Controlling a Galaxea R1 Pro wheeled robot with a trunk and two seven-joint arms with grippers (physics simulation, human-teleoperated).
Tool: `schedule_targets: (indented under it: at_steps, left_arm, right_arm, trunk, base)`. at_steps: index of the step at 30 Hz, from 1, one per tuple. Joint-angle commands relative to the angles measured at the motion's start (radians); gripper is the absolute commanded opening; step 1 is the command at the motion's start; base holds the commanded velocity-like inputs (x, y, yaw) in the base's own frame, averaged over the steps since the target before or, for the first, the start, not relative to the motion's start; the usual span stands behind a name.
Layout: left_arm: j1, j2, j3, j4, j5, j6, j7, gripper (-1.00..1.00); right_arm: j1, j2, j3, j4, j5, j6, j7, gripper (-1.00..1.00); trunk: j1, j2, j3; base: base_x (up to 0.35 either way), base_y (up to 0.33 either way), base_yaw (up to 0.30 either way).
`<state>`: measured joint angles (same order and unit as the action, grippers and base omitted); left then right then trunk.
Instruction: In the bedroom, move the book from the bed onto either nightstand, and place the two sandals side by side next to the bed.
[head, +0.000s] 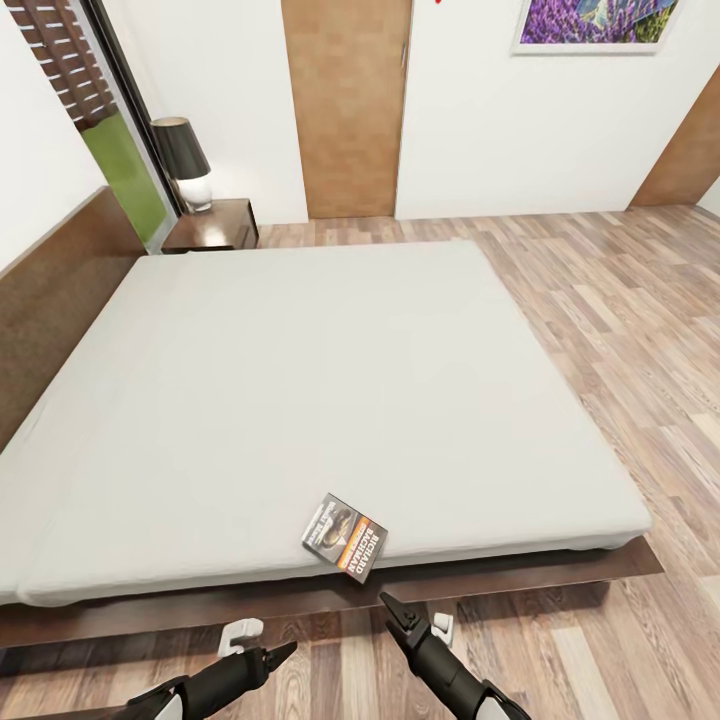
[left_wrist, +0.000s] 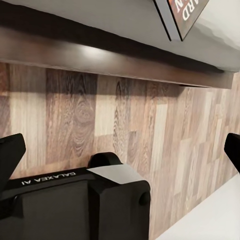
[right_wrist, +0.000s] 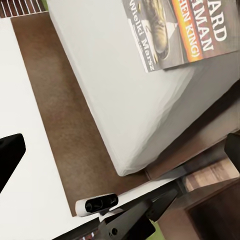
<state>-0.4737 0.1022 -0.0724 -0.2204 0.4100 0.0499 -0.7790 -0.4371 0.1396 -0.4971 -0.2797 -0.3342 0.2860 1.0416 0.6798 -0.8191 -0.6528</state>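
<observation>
The robot stands at the long side of the bed (head: 330, 380), both arms held low over the wooden floor (head: 620, 300). The book (head: 346, 536) lies flat on the white mattress, close to the near edge, one corner reaching over it. The right gripper (head: 386, 603) points up toward the bed frame, just below the book and apart from it. In the right wrist view its two fingers stand wide apart at the picture's sides, with nothing between them, and the book's cover (right_wrist: 185, 32) shows ahead. The left gripper (head: 288, 651) hovers lower, over the floor. Its fingers (left_wrist: 11, 155) are also spread wide and empty. The nightstand (head: 215, 224) stands at the far side of the bed, next to the headboard (head: 50, 290), and carries a lamp (head: 185, 160) with a dark shade.
</observation>
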Motion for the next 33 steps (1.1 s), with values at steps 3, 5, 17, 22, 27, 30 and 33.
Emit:
schedule_targets:
  at_steps: [3,5,17,22,27,30,33]
  left_arm:
    - [0.0,0.001,-0.007,-0.001,0.01,0.005,-0.002,1.0]
    - [0.0,0.001,-0.007,-0.001,0.01,0.005,-0.002,1.0]
    - [0.0,0.001,-0.007,-0.001,0.01,0.005,-0.002,1.0]
    - [-0.001,0.0,-0.008,-0.001,0.01,0.005,-0.002,1.0]
    - [0.0,-0.001,-0.008,-0.001,0.01,0.005,-0.002,1.0]
    - [0.0,0.0,-0.008,-0.001,0.01,0.006,-0.002,1.0]
    - [0.0,0.0,-0.007,-0.001,0.01,0.007,-0.002,1.0]
  right_arm:
    - [0.0,-0.001,0.0,-0.002,-0.008,0.003,0.001,1.0]
    - [0.0,-0.001,0.0,-0.004,-0.009,0.0,0.001,1.0]
    - [0.0,-0.002,0.0,-0.005,-0.009,0.011,0.01,1.0]
    - [0.0,-0.002,0.0,-0.007,-0.009,0.014,0.015,1.0]
    - [0.0,-0.002,0.0,-0.008,-0.009,0.016,0.066,1.0]
    - [0.0,-0.002,0.0,-0.009,-0.009,0.017,0.077,1.0]
    - [0.0,-0.002,0.0,-0.009,-0.009,0.016,0.082,1.0]
  trunk:
    - [0.012,-0.022,-0.01]
    - [0.019,-0.036,-0.017]
    - [0.065,-0.12,-0.054]
    - [0.085,-0.155,-0.07]
    - [0.104,-0.19,-0.085]
    - [0.111,-0.204,-0.092]
    - [0.111,-0.204,-0.092]
  base:
    - [0.0,0.0,0.0]
    - [0.0,0.0,0.0]
    - [0.0,0.0,0.0]
    - [0.0,0.0,0.0]
    - [0.0,0.0,0.0]
    - [0.0,0.0,0.0]
    - [0.0,0.0,0.0]
